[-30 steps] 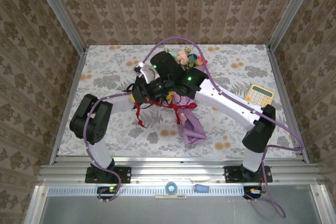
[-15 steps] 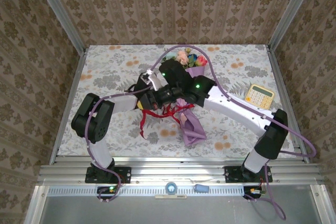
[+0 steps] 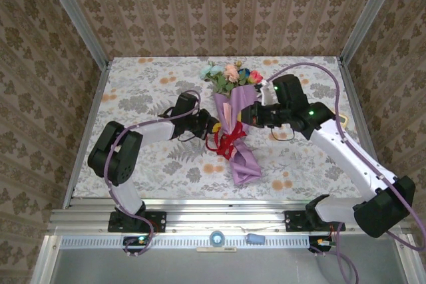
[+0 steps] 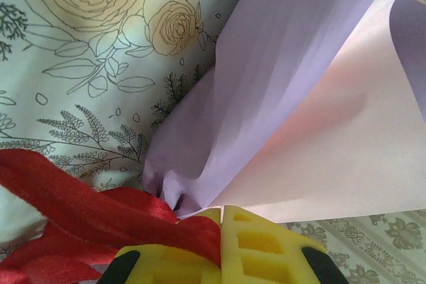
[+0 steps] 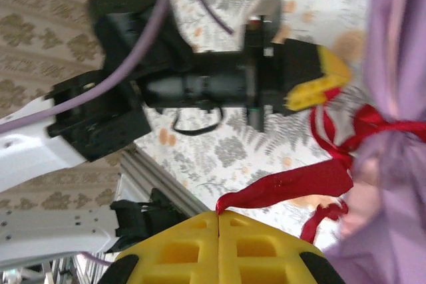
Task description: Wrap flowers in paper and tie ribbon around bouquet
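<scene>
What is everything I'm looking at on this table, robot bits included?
flowers: one bunch; pink, pale blue, red, blue; sticking out of the cone's far end.
paper cone: one; lilac, pink inside; lying mid-table.
ribbon: one; bright red; wrapped round the cone's middle.
tablecloth: one; pale, printed flowers; covering the table.
cables: two; purple; looping along the arms.
left gripper: one; yellow fingers; left of the cone, shut on the ribbon.
right gripper: one; yellow fingers; right of the cone, shut on the ribbon.
</scene>
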Action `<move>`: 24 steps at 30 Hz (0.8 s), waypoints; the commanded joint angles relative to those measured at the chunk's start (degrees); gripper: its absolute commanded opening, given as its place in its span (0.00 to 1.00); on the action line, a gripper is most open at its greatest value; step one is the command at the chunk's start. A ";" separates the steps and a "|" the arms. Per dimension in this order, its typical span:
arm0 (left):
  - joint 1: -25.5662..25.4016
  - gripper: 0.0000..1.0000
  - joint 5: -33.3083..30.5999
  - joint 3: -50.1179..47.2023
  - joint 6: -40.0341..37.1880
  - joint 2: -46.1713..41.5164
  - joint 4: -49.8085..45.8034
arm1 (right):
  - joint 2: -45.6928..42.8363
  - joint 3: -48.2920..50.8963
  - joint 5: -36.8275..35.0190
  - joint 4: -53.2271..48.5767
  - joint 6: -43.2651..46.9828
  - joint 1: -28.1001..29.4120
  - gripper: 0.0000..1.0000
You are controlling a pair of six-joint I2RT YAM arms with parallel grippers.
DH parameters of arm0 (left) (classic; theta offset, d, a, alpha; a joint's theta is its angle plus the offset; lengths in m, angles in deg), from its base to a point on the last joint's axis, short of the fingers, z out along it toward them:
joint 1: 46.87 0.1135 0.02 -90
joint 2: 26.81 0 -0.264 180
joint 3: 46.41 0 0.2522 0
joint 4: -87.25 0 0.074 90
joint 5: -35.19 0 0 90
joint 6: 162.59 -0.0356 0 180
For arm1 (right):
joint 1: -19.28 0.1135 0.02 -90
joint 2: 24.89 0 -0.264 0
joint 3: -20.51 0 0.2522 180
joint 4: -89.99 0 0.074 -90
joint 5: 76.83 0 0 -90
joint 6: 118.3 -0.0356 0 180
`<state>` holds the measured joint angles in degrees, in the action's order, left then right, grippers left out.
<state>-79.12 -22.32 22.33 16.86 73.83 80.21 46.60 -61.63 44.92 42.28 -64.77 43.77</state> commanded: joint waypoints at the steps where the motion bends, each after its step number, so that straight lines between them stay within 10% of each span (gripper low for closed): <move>1: -0.68 0.00 -1.37 2.15 -1.05 -1.99 -2.10 | -1.87 2.17 0.55 -9.25 0.10 -5.03 0.00; 24: -4.14 0.00 -3.63 6.21 -0.44 -3.33 -5.74 | 7.87 -9.86 -21.73 -29.06 19.63 -15.88 0.00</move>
<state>-82.73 -25.16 26.16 16.88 72.43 76.21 53.13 -69.83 28.42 15.96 -49.16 28.15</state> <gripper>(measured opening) 0.066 0.053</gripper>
